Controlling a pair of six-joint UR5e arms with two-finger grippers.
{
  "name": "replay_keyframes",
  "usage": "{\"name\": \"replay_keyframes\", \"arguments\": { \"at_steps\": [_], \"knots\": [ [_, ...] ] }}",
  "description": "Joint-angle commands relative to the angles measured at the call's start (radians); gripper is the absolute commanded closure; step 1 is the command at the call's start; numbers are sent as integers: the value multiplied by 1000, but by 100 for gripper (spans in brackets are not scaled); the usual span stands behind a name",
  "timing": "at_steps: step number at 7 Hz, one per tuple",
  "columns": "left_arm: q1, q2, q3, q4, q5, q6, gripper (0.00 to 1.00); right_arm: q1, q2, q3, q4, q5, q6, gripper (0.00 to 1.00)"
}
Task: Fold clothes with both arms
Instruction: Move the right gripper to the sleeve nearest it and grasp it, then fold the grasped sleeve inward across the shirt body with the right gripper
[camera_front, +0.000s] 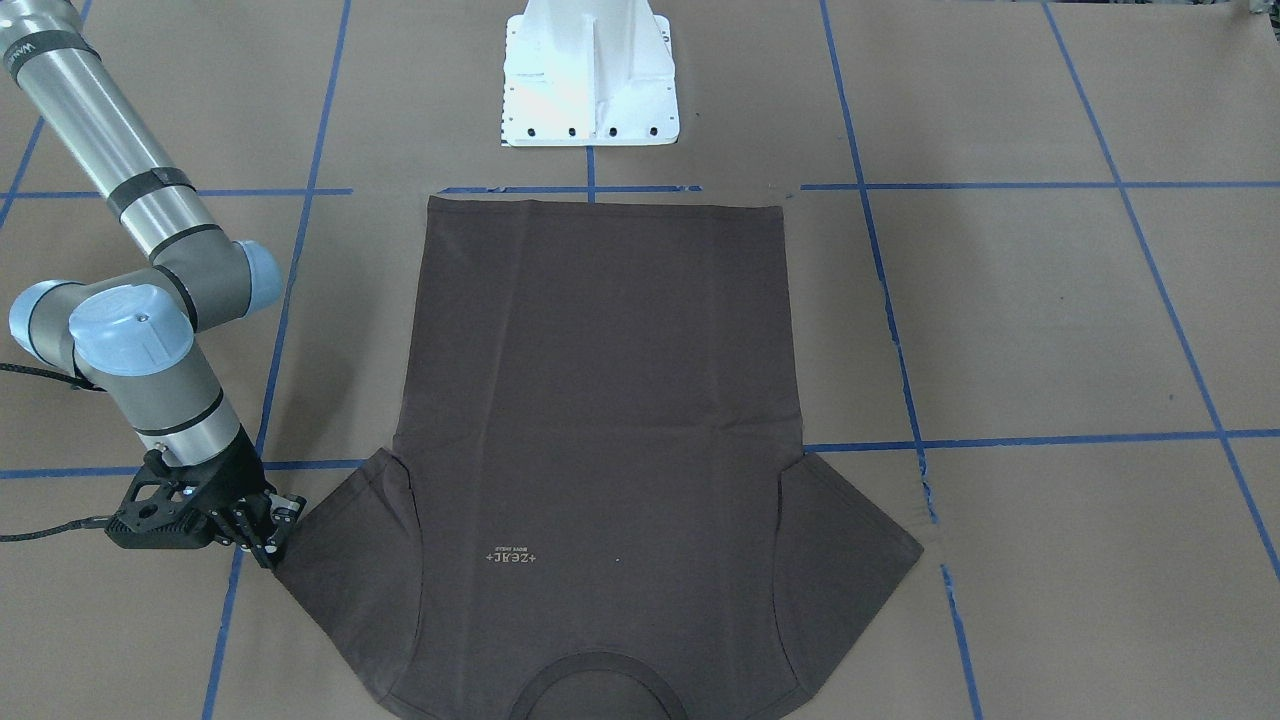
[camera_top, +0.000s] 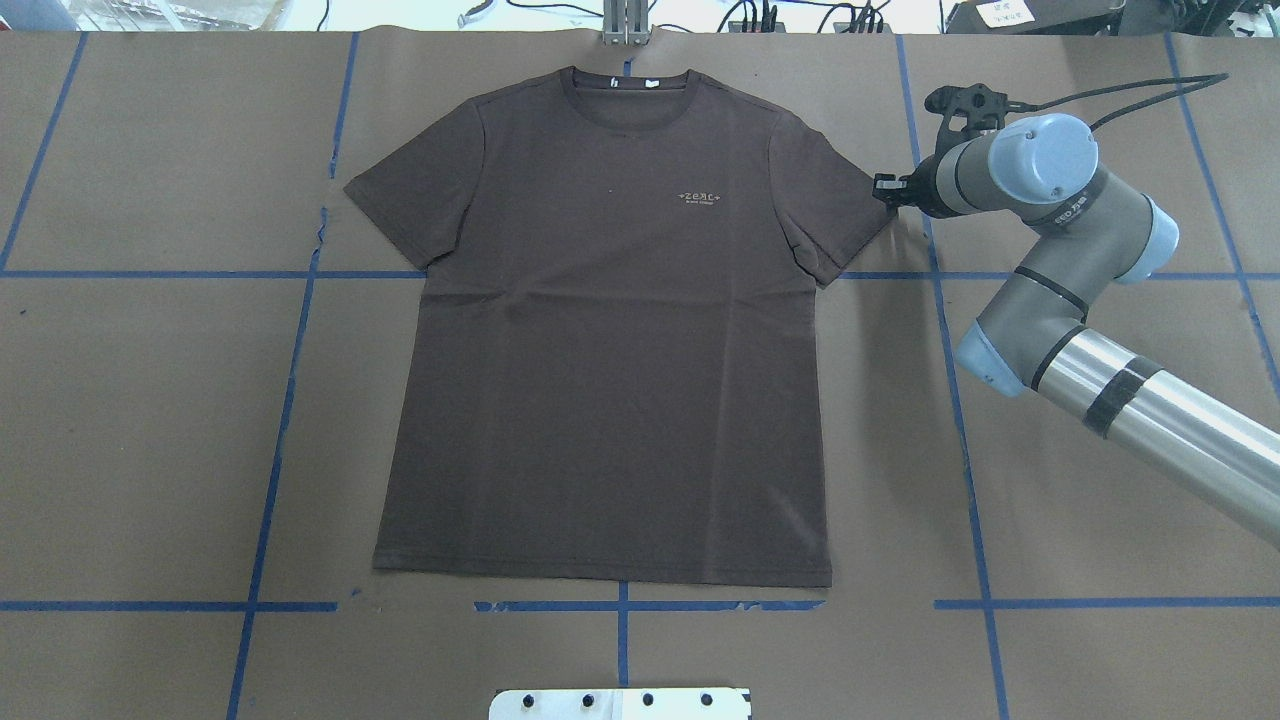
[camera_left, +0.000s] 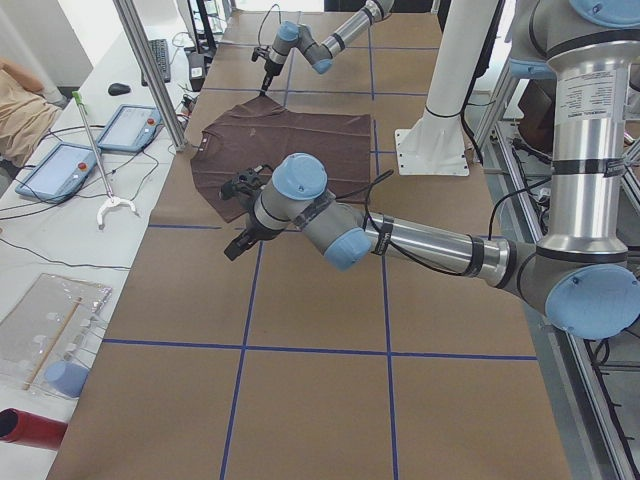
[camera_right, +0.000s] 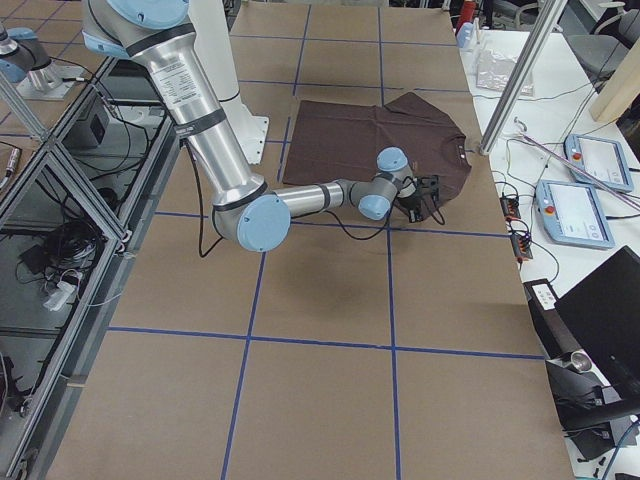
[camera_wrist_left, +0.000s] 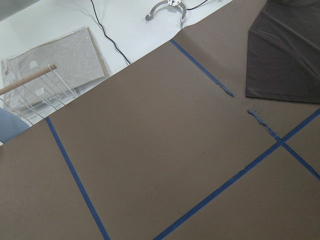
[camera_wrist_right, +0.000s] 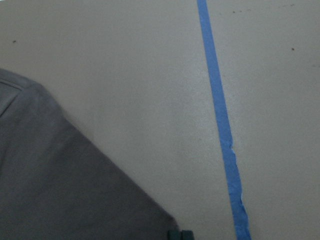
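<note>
My brown shirt lies flat, print up, hem nearest the base. My right gripper is low at one sleeve corner; my left arm hangs beyond the other sleeve.

T-shirt lies flat on the table. One sleeve tip meets the right gripper; the left gripper is well away from the opposite sleeve.

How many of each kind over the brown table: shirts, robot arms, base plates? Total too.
T-shirt: 1
Robot arms: 2 (right arm, left arm)
White base: 1
Total: 4
</note>
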Motion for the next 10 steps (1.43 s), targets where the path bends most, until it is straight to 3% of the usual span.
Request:
{"name": "replay_keyframes", "arguments": {
  "at_steps": [1, 3, 5, 7, 10],
  "knots": [
    [0, 0, 1, 0, 0, 0, 0, -1, 45, 11, -39, 0, 4, 100],
    [0, -1, 4, 0, 0, 0, 0, -25, 111, 72, -171, -36, 107, 100],
    [2, -4, 9, 0, 3, 0, 0, -135, 236, 69, -359, -206, 271, 100],
    [0, -4, 9, 0, 5, 0, 0, -176, 265, 45, -368, -254, 297, 100],
    [0, -4, 9, 0, 5, 0, 0, -180, 320, -13, -368, -258, 304, 100]
  ]
}}
